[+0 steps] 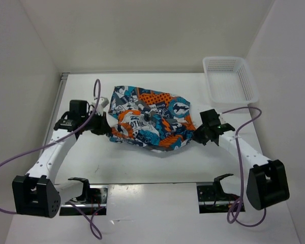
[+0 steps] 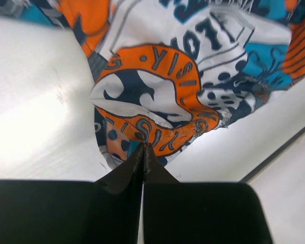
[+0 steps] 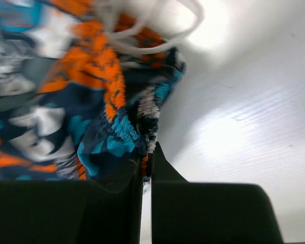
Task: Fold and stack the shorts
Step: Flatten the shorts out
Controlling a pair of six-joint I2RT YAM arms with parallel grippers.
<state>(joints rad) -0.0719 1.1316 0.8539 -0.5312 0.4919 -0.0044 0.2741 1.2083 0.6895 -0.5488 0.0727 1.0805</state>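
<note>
The shorts [image 1: 150,122], printed in orange, teal, white and black, lie bunched in the middle of the table, stretched between my two grippers. My left gripper [image 1: 108,129] is at their left edge. In the left wrist view its jaws are shut, with the tips [image 2: 144,148] at the hem of the shorts [image 2: 157,96], by a round orange badge. My right gripper [image 1: 195,136] is at their right edge. In the right wrist view it [image 3: 149,165] is shut on the gathered elastic waistband of the shorts [image 3: 117,127]. A white drawstring [image 3: 157,43] loops above.
A white plastic mesh basket [image 1: 229,79] stands at the back right corner. White walls close the table [image 1: 142,168] on the left, back and right. Purple cables run along both arms.
</note>
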